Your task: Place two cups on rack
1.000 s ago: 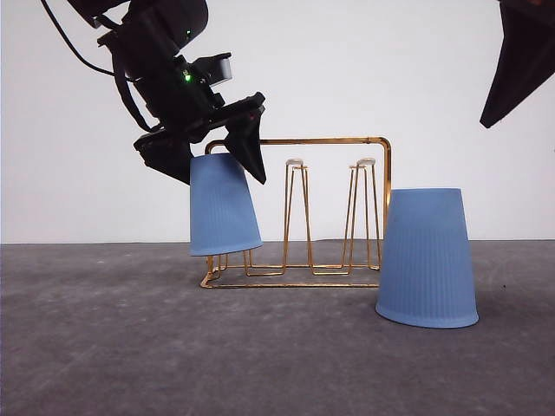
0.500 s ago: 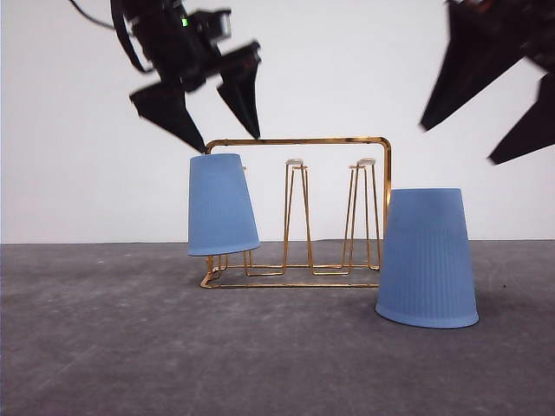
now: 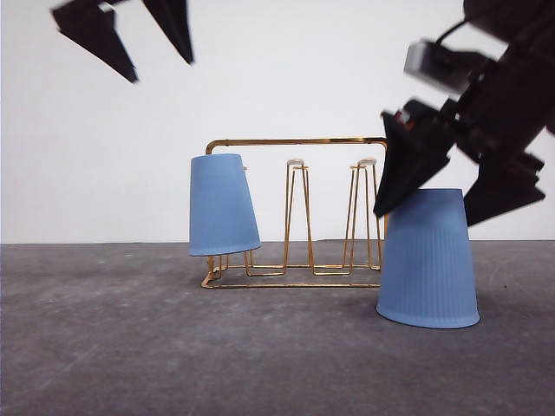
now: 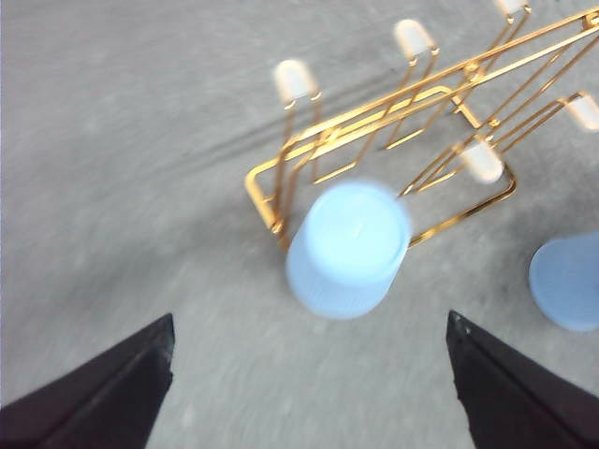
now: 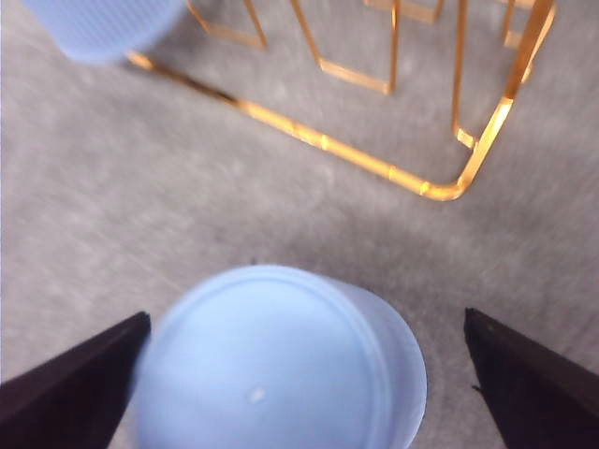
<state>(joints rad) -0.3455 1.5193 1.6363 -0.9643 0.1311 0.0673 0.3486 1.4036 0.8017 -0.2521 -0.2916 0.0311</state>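
Here one cup (image 3: pixel 223 205) hangs upside down, tilted, on the end prong of the rack (image 3: pixel 297 212), well below the left gripper (image 3: pixel 130 39), whose jaws are spread wide and empty. The other cup (image 3: pixel 427 258) stands inverted on the table (image 3: pixel 173 347) between the right gripper's (image 3: pixel 447 186) wide jaws; contact unclear. The wrist views show both cups' flat bottoms.

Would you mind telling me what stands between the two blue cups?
In the front view, two bare white-tipped prongs of the gold rack stand between the hung cup and the cup on the table.
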